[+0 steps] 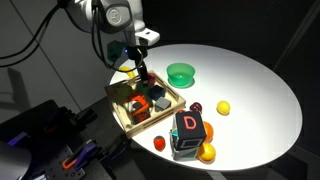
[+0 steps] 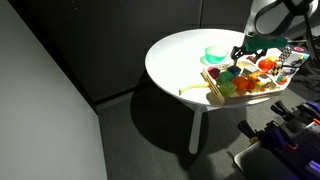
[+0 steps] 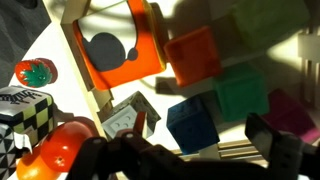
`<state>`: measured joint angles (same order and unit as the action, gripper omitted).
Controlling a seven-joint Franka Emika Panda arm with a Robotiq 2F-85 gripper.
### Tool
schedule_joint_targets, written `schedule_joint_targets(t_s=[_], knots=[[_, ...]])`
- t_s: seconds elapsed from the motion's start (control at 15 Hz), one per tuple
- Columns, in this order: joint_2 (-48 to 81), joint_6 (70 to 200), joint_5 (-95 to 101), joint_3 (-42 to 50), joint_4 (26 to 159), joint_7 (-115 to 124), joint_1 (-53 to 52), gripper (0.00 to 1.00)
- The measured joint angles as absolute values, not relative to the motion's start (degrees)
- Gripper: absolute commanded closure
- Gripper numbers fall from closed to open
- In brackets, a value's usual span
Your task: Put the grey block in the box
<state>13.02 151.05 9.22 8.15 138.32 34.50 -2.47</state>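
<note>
The box [image 1: 117,100] is a light wooden tray holding several coloured blocks; it also shows in an exterior view [image 2: 213,89] and in the wrist view [image 3: 76,55]. The grey block [image 3: 127,117] lies tilted just inside the box wall, beside my left finger and apart from it. My gripper [image 3: 190,152] is open and hangs low over the box in both exterior views [image 1: 144,78] [image 2: 240,58]. A blue block [image 3: 195,122] sits between the spread fingers, with neither finger touching it. Orange [image 3: 192,55] and green [image 3: 242,95] blocks lie beyond it.
A green bowl [image 1: 180,73] stands behind the box. A dark cube with a red "D" [image 1: 188,127] stands in front, with an orange ball [image 1: 206,153], a yellow ball [image 1: 223,107] and a red ball [image 1: 159,143] nearby. The table edge runs close to the box.
</note>
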Motion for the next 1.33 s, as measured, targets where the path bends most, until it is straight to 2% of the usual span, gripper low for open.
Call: schedule_joint_targets(t_s=[0.67, 1.33], knots=[[4.27, 128.04, 1.05, 2.7, 138.2, 20.42, -2.32, 0.0], [-3.18, 123.83, 1.25, -2.3, 138.9, 20.9, -3.52, 0.0]])
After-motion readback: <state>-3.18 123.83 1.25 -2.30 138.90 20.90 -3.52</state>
